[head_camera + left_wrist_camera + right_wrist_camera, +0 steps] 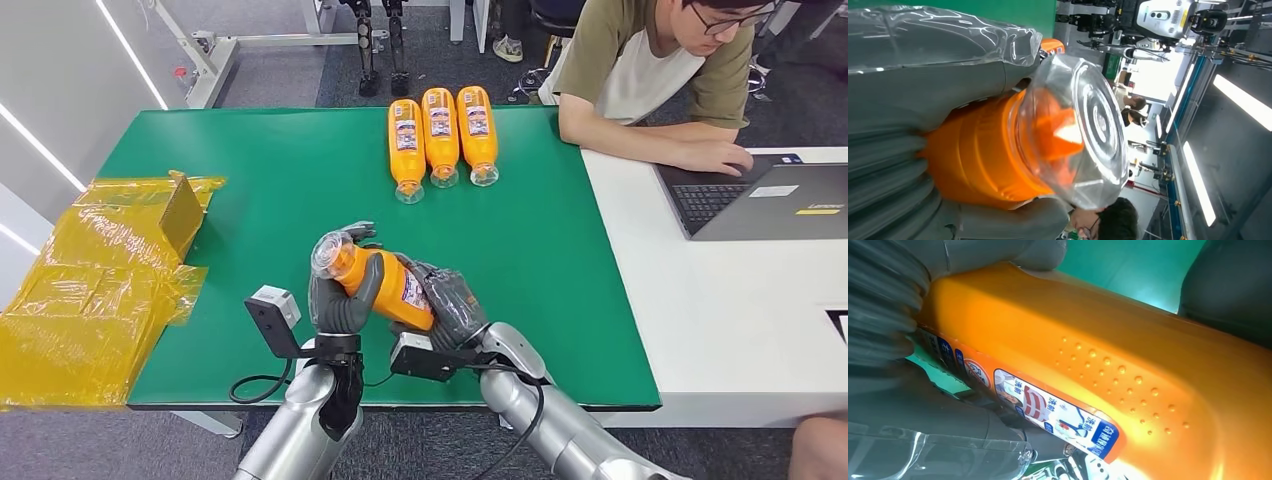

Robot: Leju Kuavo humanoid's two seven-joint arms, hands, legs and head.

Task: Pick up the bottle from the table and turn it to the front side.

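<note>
The orange bottle (385,283) with a clear cap and a blue-and-white label lies tilted above the near part of the green table (250,180), cap end raised and pointing away from the robot, label edge showing along its side.

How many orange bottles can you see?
4. Three orange bottles lie side by side at the table's far edge. One is held by the left robot hand and right robot hand.

Four orange bottles: three (441,135) lying at the table's far edge, one held nearer. One laptop, several people (660,70).
</note>
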